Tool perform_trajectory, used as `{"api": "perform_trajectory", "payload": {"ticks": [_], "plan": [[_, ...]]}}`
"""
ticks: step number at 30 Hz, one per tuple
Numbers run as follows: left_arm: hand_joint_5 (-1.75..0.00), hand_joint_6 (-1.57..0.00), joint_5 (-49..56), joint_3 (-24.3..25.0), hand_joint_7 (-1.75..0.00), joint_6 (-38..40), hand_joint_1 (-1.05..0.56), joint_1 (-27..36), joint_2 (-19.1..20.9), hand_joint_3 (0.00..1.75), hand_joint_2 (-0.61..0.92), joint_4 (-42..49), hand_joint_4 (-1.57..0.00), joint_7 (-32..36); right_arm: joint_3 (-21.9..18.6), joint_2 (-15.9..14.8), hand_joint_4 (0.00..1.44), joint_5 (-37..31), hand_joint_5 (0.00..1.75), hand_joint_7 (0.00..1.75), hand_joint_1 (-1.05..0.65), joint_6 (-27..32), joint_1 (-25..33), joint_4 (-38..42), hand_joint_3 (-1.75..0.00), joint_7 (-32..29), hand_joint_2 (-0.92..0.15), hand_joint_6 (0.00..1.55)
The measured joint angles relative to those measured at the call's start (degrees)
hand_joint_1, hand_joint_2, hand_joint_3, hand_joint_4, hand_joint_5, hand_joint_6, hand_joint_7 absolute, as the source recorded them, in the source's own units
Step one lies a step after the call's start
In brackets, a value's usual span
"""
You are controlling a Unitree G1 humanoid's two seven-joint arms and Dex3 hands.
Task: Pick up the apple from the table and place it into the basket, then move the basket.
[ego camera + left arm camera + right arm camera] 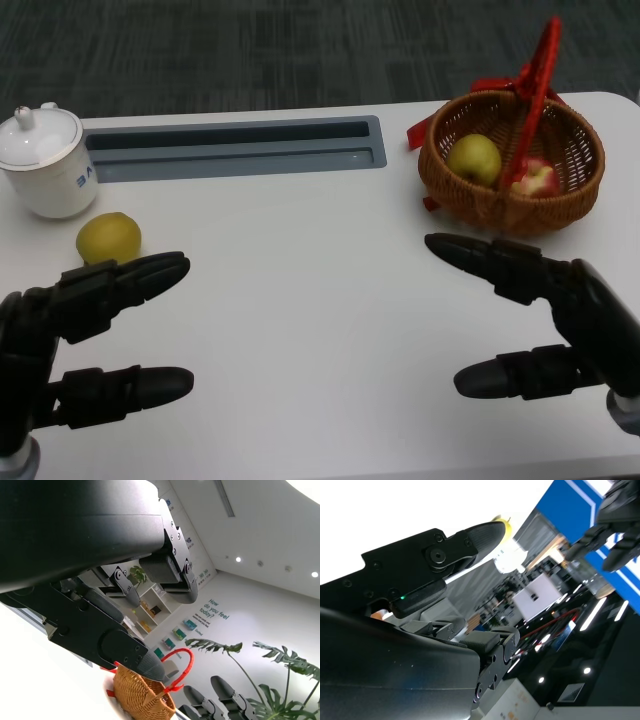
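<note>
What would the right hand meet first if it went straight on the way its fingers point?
Probably nothing: the right hand points left across bare table, passing short of the basket. The left hand lies far along, though depth is unclear.

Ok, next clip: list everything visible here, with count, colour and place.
Woven wicker basket: one, brown with red handle, far right of table.
Round fruits in the basket: two, one yellow-green, one red-and-yellow.
Yellow-green round fruit on the table: one, near left, just beyond the left fingers.
White lidded ceramic mug: one, far left.
Grey recessed tray: one, far edge.
White table: one.
Left hand: black, open.
Right hand: black, open.
</note>
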Motion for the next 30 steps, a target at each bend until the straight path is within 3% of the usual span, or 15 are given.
{"api": "perform_trajectory", "payload": {"ticks": [15, 23, 30], "plan": [[-0.02, -0.78, -1.42, -1.25, -0.01, 1.07, -0.52, 0.72, 0.07, 0.00, 0.73, -1.45, -0.88, -1.19, 2.26, 6.42, 0.61, 4.68, 0.01, 0.01, -0.51, -0.61, -3.42, 6.32, 0.00, 9.66, -0.81, 0.55], [-0.03, -0.83, -2.50, -2.19, -0.02, 1.31, -0.51, 0.61, 0.08, 0.00, 0.73, -1.61, -0.90, -2.42, 2.10, 10.56, 0.63, 5.25, 0.01, 0.01, -0.48, -0.90, -6.41, 11.80, 0.00, 11.38, -0.79, 0.60], [-0.04, -0.87, -4.88, -3.19, -0.03, 1.35, -0.48, 0.51, 0.10, 0.00, 0.72, -1.63, -0.93, -3.88, 1.68, 11.23, 0.62, 5.24, 0.00, 0.00, -0.48, -1.72, -8.32, 15.60, 0.00, 12.13, -0.81, 0.59]]}}
